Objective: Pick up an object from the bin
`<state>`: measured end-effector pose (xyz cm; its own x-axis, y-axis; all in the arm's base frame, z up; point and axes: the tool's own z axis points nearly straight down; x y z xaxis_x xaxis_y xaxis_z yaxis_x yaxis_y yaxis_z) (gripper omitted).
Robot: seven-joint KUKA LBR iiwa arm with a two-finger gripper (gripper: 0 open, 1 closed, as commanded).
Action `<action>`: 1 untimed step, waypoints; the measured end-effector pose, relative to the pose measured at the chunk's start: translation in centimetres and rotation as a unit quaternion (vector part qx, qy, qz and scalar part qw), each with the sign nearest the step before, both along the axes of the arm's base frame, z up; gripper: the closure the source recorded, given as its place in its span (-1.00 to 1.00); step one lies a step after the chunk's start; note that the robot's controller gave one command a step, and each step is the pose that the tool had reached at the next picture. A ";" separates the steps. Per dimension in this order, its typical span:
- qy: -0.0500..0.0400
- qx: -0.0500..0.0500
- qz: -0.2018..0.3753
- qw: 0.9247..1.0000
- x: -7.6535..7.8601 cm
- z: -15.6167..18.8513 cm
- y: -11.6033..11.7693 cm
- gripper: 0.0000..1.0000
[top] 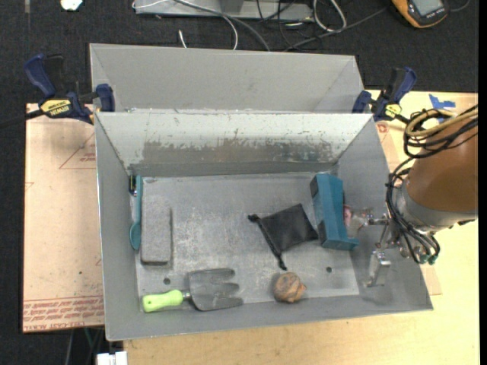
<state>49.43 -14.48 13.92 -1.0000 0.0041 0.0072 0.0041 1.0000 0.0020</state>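
Observation:
My gripper (375, 268) hangs low at the bin's right side, over the sloping right wall, with nothing seen in it. Nearest to it, just to the left, a teal blue box (331, 210) lies front to back against the right part of the floor. A black folded pouch (286, 230) lies left of the box, partly touching it. A round brown stone (288, 287) rests near the front wall, left and slightly forward of the gripper.
A small trowel with a grey blade and green handle (199, 294) lies at the front left. A grey rectangular block (156, 234) sits by the left wall, with a teal-handled tool (135, 217) wedged along that wall. The arm's orange cover and cables hang over the right rim.

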 end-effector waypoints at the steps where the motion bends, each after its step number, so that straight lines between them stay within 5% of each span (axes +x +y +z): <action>1: -0.004 -0.001 0.002 1.000 0.2 0.4 0.1 -1.00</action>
